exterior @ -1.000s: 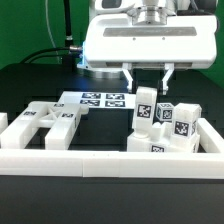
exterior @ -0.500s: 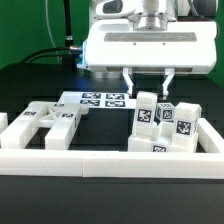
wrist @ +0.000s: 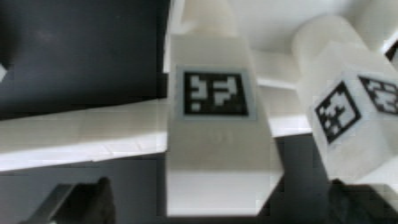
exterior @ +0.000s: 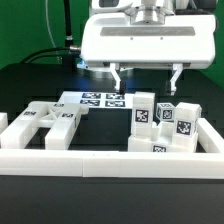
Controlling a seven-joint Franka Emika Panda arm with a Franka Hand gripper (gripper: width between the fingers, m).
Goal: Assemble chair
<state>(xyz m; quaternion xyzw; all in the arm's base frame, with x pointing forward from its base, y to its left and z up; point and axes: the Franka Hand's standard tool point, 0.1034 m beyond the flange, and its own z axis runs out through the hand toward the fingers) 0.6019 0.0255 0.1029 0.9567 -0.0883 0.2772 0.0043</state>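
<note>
We see bare worktop (exterior: 105,130) between the flat chair parts (exterior: 45,122) and the clustered upright legs (exterior: 146,112). The border rail (exterior: 100,160) blocks the front. Above the legs, the spread gripper (exterior: 148,78) hangs clear.

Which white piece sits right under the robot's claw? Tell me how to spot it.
Find the open gripper hanging from the big white arm. Beneath it, at the exterior view's right, stands a row of upright tagged blocks. The leg is the row's end block on the exterior view's left, and its top stands highest.
</note>
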